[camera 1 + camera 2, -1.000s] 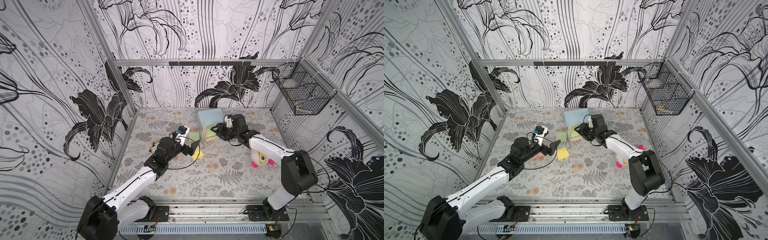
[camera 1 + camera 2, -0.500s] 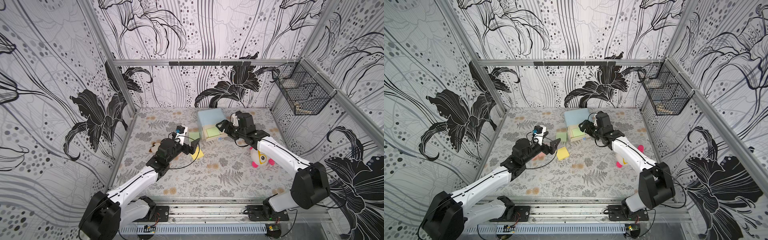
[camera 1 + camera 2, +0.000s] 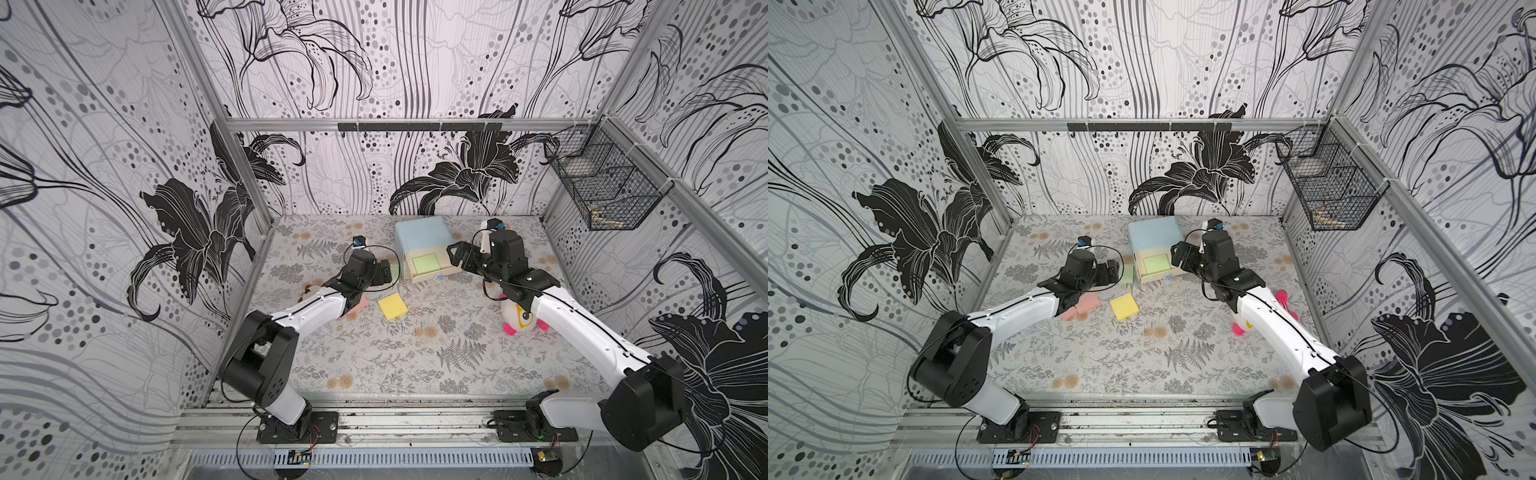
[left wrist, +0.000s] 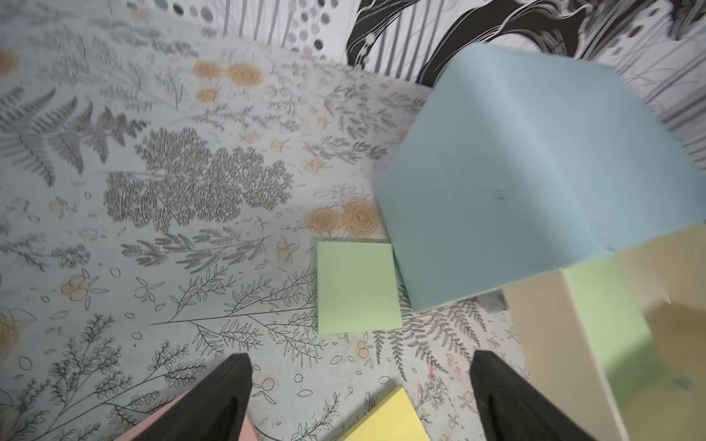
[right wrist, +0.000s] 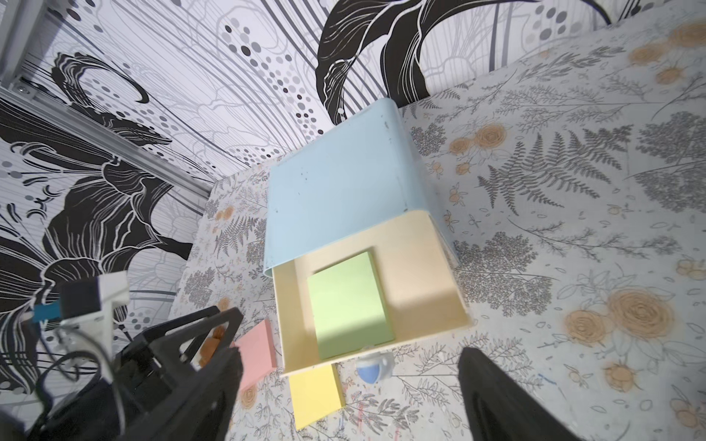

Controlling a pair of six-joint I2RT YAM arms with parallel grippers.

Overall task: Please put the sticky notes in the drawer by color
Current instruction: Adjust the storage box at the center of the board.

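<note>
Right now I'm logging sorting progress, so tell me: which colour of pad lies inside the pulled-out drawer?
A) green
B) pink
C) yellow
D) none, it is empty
A: a green pad lies flat in the open drawer, while the yellow pad is out on the table.

Enclosure walls (image 3: 374, 62): black-and-white lily wallpaper with dots on three sides. Aluminium frame rail (image 3: 291, 124) runs across the back, with a black hook strip (image 3: 419, 126) on it. Counter (image 3: 395, 353) has a grey fern and tan rose print. Black wire basket (image 3: 602, 187) hangs on the right wall. Light is even.
</note>
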